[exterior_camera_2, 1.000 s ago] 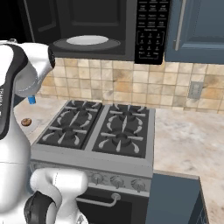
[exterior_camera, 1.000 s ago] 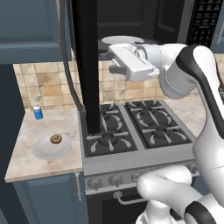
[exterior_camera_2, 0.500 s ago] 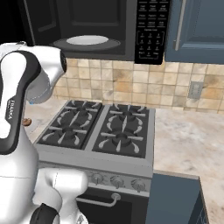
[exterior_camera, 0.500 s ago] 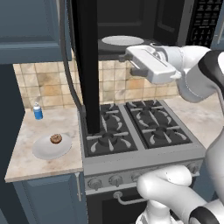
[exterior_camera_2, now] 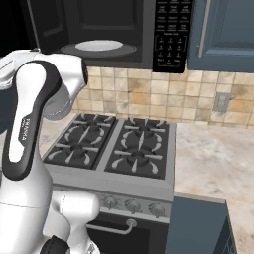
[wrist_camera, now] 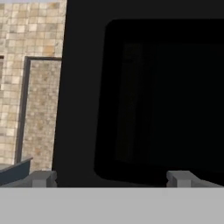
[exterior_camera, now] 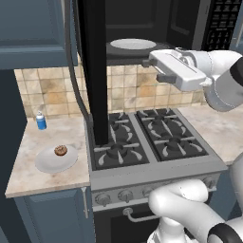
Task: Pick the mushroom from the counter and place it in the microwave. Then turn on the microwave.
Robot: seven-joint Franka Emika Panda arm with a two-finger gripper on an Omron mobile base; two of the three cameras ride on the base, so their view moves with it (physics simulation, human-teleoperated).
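Beige tiled backsplash (exterior_camera_2: 149, 96), dark blue wall cabinets (exterior_camera_2: 223, 30), black gas stove (exterior_camera: 142, 137) between stone worktops.

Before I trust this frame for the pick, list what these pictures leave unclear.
- Mushroom on the white plate, left base view: too small to read its shape or tilt.
- Microwave keypad, right base view: button labels too small to read.
- Hand view: the open microwave door blocks whatever lies behind it.
- Blue bottle, left base view: label too small to read.
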